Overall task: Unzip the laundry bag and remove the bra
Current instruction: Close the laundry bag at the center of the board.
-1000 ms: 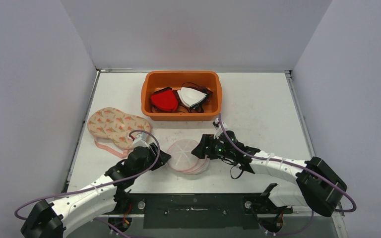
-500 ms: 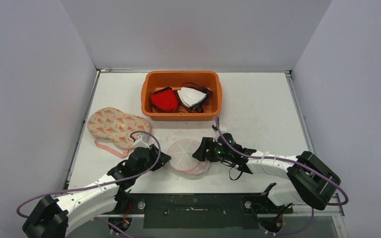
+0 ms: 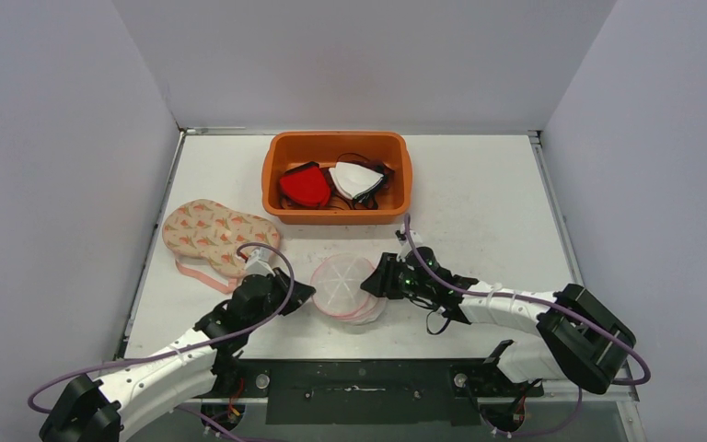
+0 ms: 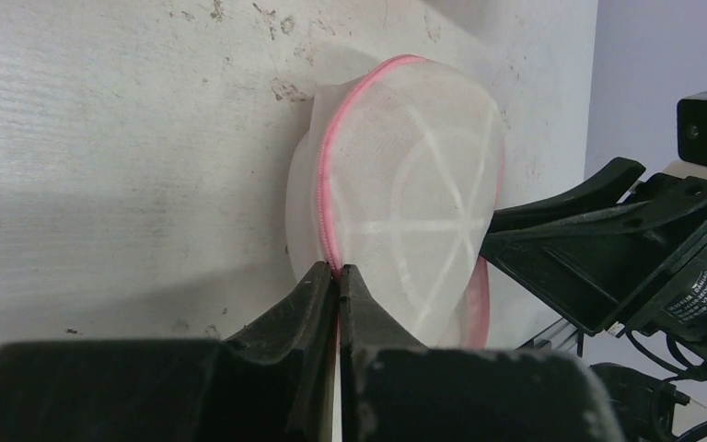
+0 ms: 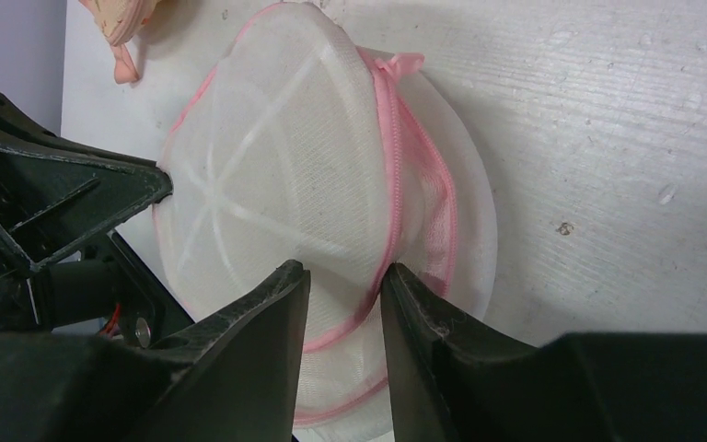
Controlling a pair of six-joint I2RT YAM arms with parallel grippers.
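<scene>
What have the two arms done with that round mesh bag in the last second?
Both closed in on the laundry bag. The left gripper pinched shut on its pink zipper seam; the right gripper narrowed around the opposite rim, a gap still showing. The orange bin and floral bra stayed put.

orange bin [image 3: 281, 180], floral padded piece [image 3: 210, 232]

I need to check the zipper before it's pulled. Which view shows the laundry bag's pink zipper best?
The right wrist view: the pink zipper runs across the laundry bag there. The left wrist view shows only an edge-on stretch; the top view shows just a thin rim.
</scene>
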